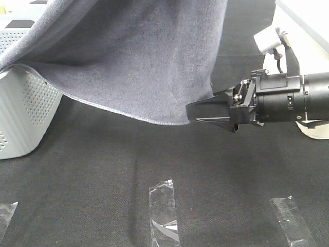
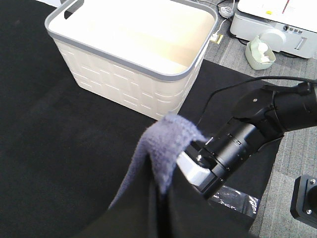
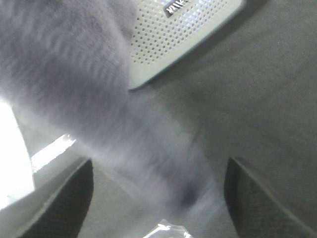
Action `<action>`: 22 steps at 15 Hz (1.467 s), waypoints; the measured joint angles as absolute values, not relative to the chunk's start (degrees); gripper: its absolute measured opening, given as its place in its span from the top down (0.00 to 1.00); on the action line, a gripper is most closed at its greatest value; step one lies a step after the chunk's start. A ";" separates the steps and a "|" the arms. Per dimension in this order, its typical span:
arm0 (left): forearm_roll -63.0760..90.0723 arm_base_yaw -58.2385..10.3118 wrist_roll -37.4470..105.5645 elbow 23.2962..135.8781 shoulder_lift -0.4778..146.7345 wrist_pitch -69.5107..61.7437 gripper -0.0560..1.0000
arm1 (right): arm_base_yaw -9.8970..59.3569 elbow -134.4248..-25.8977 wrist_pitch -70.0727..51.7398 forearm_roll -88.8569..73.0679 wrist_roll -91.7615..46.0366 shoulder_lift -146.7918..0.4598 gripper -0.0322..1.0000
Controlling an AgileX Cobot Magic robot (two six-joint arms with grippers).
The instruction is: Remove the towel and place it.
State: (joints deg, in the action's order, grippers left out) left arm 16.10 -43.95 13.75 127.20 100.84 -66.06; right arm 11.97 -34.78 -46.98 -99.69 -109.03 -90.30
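Hanging blurred inside the spread-apart right gripper (image 3: 158, 163), the towel (image 1: 144, 51) is pinched by the shut left gripper.

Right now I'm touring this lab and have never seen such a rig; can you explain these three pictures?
It's a two-armed robot. One camera looks down from above; one rides on each wrist. On the black table stand a grey perforated basket and, in the left wrist view, a white basket. The towel hangs lifted; the left end effector appears to pinch it. The right end effector is open at its lower corner.
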 joint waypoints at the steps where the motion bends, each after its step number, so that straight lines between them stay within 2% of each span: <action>1: 15.70 -43.95 13.75 127.20 100.78 -66.06 0.95 | 11.97 -34.78 -47.61 -99.69 -108.75 -90.30 0.31; 5: 14.84 -43.95 13.75 127.20 100.78 -64.57 0.95 | 11.97 -34.78 -51.05 -99.69 -108.69 -90.30 0.44; 7: 13.35 -43.95 13.41 127.20 100.78 -64.52 0.95 | 11.97 -34.78 -51.57 -99.69 -108.69 -90.30 0.58; 8: 13.35 -43.95 13.41 127.20 100.78 -64.52 0.95 | 11.97 -34.78 -51.57 -99.69 -108.69 -90.30 0.58; 11: 10.08 -43.95 11.52 127.20 100.78 -64.46 0.95 | 11.97 -34.78 -51.57 -99.69 -108.63 -90.30 0.90; 12: 8.94 -43.95 11.17 127.20 100.78 -64.46 0.95 | 11.97 -34.78 -51.57 -99.69 -108.29 -90.30 0.97; 18: -12.55 -43.60 0.00 127.20 101.64 -66.41 0.95 | 11.97 -37.24 -51.57 -98.03 -91.62 -90.30 0.97; 20: -15.93 -41.54 -3.27 127.20 103.82 -68.98 0.95 | 11.97 -42.74 -51.39 -89.44 -79.13 -90.13 0.97; 22: -16.44 -37.99 -5.44 127.20 106.91 -69.50 0.95 | 11.97 -51.39 -50.71 -73.05 -60.91 -90.13 0.97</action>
